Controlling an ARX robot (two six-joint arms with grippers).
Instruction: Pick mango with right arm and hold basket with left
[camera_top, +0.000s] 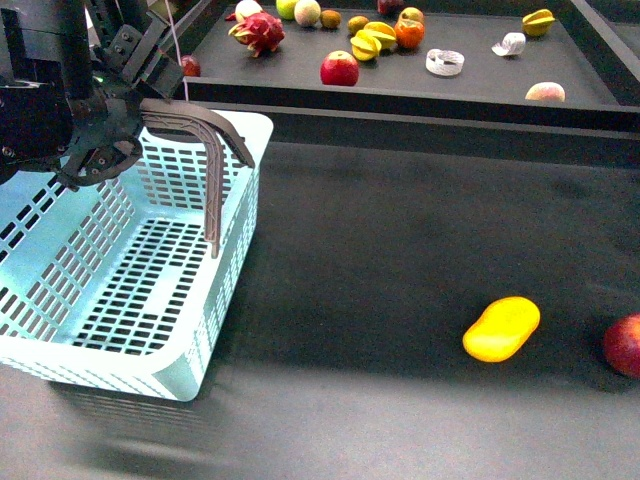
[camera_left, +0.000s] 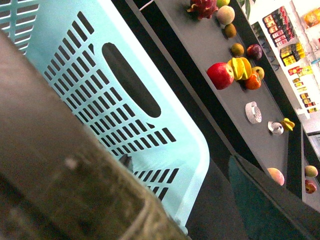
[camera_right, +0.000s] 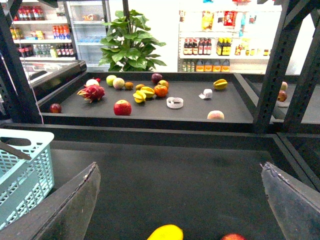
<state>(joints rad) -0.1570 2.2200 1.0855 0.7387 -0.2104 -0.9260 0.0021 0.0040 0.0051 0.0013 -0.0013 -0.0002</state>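
The mango is a smooth yellow-orange oblong lying on the dark table at the front right. In the right wrist view its tip shows at the frame's edge, between the spread fingers. My right gripper is open and empty; it is out of the front view. The light-blue basket stands at the left with one grey-brown handle raised. My left gripper is open around that handle at the basket's far rim. The left wrist view shows the handle close up, over the basket's slotted wall.
A red apple lies just right of the mango, and its top shows in the right wrist view. A raised dark shelf at the back holds a dragon fruit, another red apple, starfruit and other fruit.
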